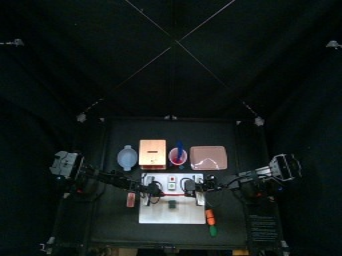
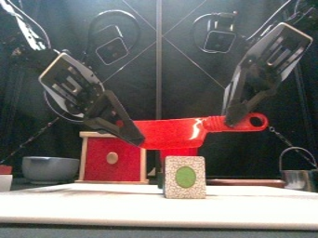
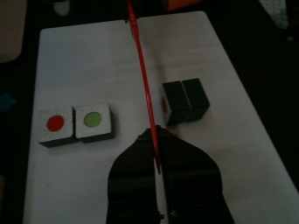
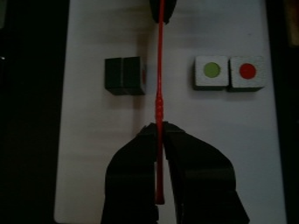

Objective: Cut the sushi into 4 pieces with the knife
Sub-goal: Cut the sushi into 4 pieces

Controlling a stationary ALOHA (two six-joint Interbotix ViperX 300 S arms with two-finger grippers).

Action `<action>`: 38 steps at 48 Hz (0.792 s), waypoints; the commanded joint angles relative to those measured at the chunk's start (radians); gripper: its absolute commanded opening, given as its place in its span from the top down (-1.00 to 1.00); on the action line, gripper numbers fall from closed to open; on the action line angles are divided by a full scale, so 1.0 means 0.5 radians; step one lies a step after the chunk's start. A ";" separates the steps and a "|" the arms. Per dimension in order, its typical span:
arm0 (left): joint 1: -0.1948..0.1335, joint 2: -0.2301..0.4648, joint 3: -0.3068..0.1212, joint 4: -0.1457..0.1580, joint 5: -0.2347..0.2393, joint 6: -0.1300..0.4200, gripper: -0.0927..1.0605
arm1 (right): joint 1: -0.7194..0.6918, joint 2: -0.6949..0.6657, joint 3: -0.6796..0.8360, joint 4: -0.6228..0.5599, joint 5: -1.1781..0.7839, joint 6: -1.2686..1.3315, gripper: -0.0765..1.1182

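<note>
Left end effector (image 2: 129, 134) and right end effector (image 2: 236, 119) grip red knife (image 2: 174, 132) — above sushi (image 2: 185, 177).

From the front I'm only getting one sushi block (image 2: 184, 177); anything lined up behind it is covered. The tip of the red knife (image 2: 180, 132) disappears inside the left gripper (image 2: 129, 136). The metal bucket (image 2: 300, 178) runs off the picture's edge. From above, the blocks on the white cutting board (image 1: 171, 218) are too tiny for me to count.
</note>
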 commanded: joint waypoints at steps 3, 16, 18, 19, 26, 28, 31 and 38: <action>-0.067 -0.006 -0.037 -0.015 -0.003 0.000 0.43 | 0.040 0.018 -0.049 0.049 -0.021 -0.006 0.82; -0.114 0.055 -0.046 -0.028 -0.003 0.000 0.43 | 0.074 0.117 -0.064 0.086 -0.028 -0.006 0.82; -0.117 0.064 -0.049 -0.028 -0.003 0.000 0.43 | 0.074 0.126 -0.064 0.086 -0.028 -0.006 0.82; -0.117 0.071 -0.052 -0.028 -0.003 0.000 0.43 | 0.074 0.129 -0.067 0.086 -0.028 -0.006 0.82; -0.132 0.110 -0.071 -0.028 -0.003 -0.003 0.43 | 0.077 0.166 -0.064 0.086 -0.028 -0.003 0.82; -0.138 0.120 -0.074 -0.031 -0.003 -0.003 0.43 | 0.077 0.178 -0.064 0.089 -0.028 -0.003 0.82; -0.141 0.138 -0.080 -0.037 -0.003 -0.003 0.43 | 0.074 0.193 -0.064 0.098 -0.031 -0.006 0.82; -0.141 0.196 -0.083 -0.055 -0.003 -0.003 0.43 | 0.071 0.249 -0.067 0.101 -0.031 -0.006 0.82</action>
